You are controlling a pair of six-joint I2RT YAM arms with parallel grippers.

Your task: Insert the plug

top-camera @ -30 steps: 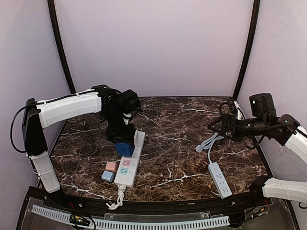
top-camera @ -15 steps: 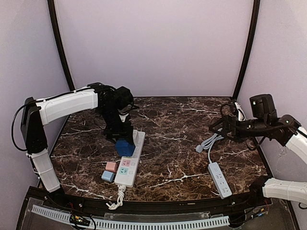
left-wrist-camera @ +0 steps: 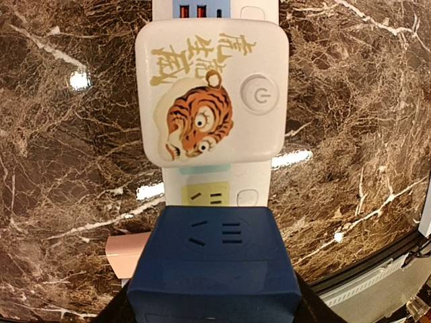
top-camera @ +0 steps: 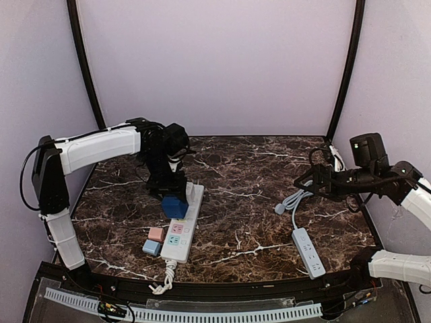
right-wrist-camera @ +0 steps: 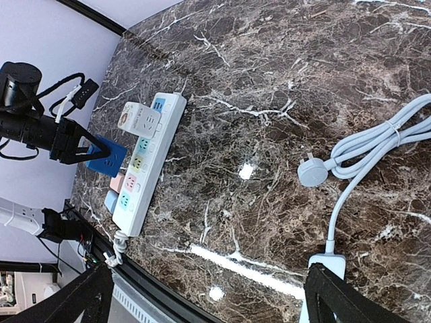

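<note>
My left gripper (top-camera: 172, 195) is shut on a dark blue cube plug (top-camera: 175, 206) and holds it at the left edge of the white power strip (top-camera: 183, 232). In the left wrist view the blue plug (left-wrist-camera: 214, 262) fills the bottom, between my dark fingers (left-wrist-camera: 304, 306), just short of the strip's yellow socket (left-wrist-camera: 209, 195). A white tiger-print cube (left-wrist-camera: 212, 101) sits plugged in beyond it. My right gripper (top-camera: 303, 180) is open and empty, high over the table's right side; the strip (right-wrist-camera: 145, 168) and blue plug (right-wrist-camera: 108, 158) show far off.
A pink cube (top-camera: 156, 233) and a light blue cube (top-camera: 151, 247) lie left of the strip's near end. A second white strip (top-camera: 308, 252) with a coiled grey cable and round plug (top-camera: 279, 208) lies at the right. The table's black front rail is close.
My left wrist has turned and shifted slightly left, still with the blue plug at the strip. My right arm has sunk a little.
</note>
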